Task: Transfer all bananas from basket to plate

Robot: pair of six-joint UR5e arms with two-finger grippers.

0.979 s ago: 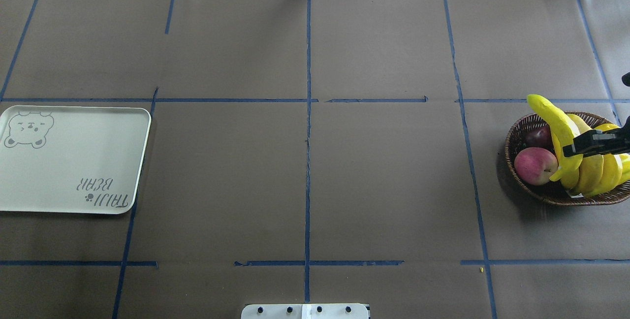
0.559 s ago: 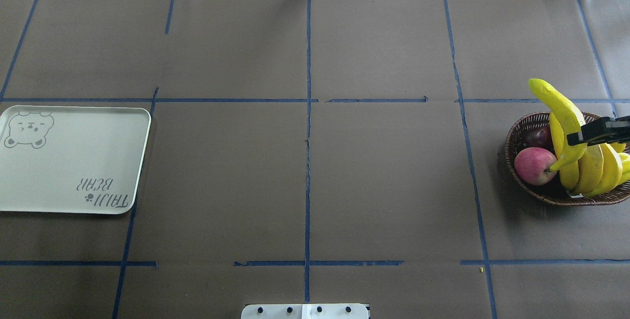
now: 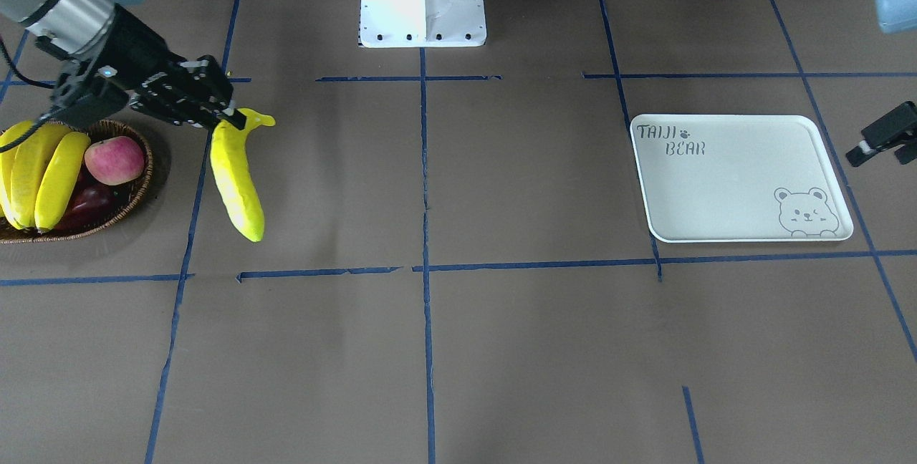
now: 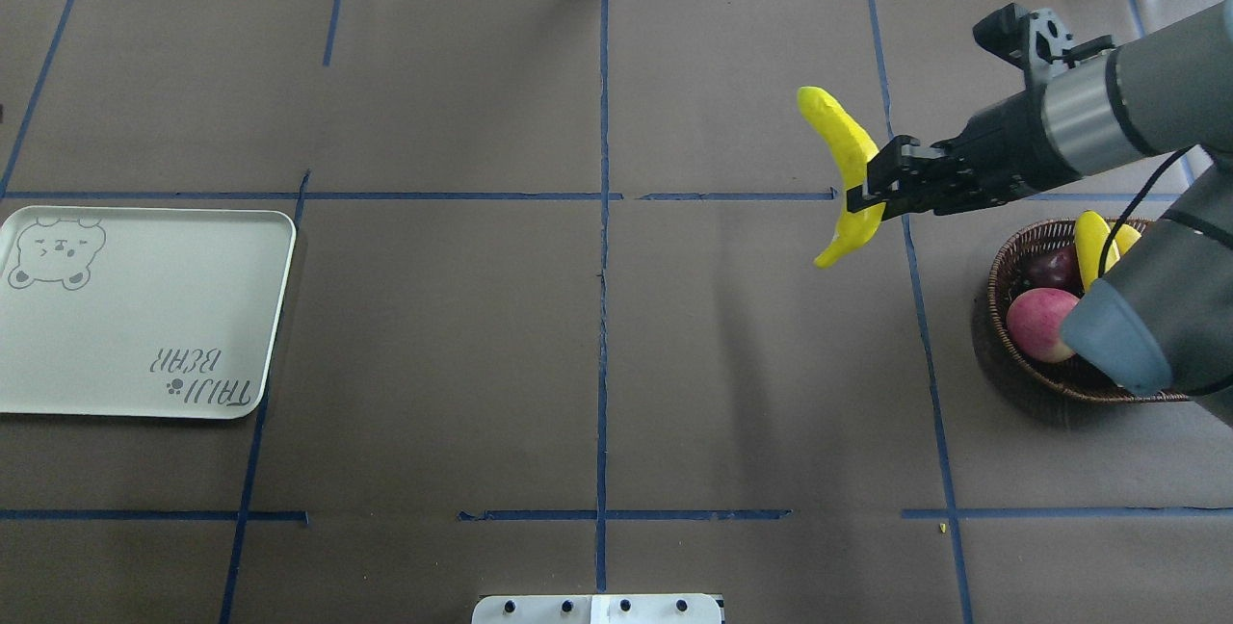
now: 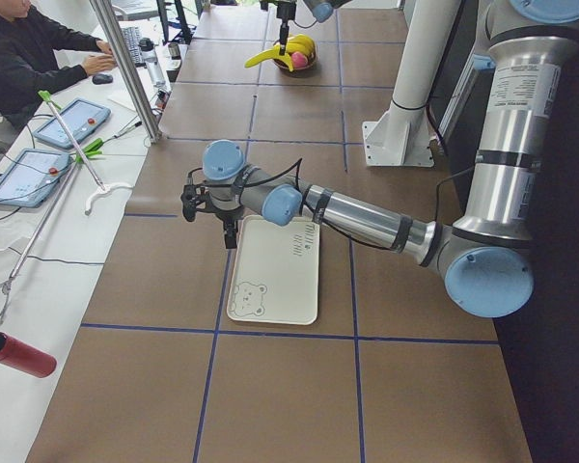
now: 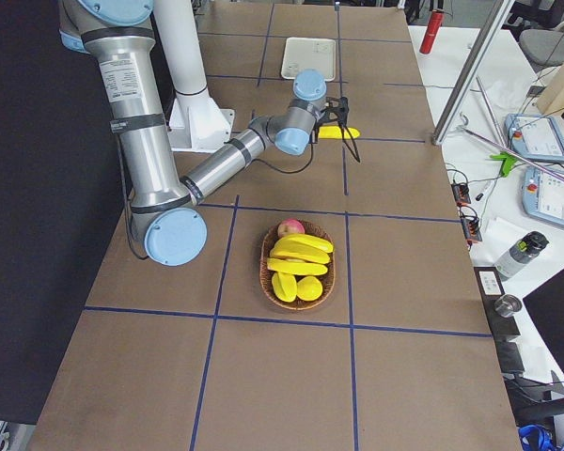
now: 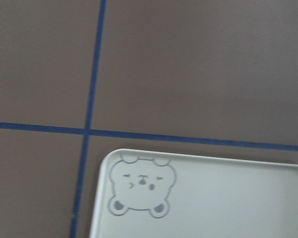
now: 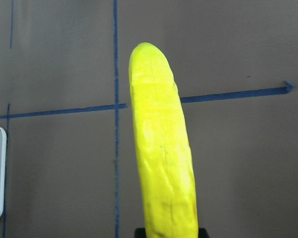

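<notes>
The right gripper (image 4: 869, 195) is clamped on a smooth, glossy, curved yellow banana (image 4: 836, 133) near its stem end. It holds the banana in the air just left of the dark woven wicker basket (image 4: 1019, 245). More bananas (image 3: 36, 170) and a round pink-red apple (image 3: 114, 160) lie in the basket. The pale rounded-corner plate (image 4: 144, 316) sits far left. The left gripper (image 3: 881, 138) hangs beside the plate, and it is wide open.
</notes>
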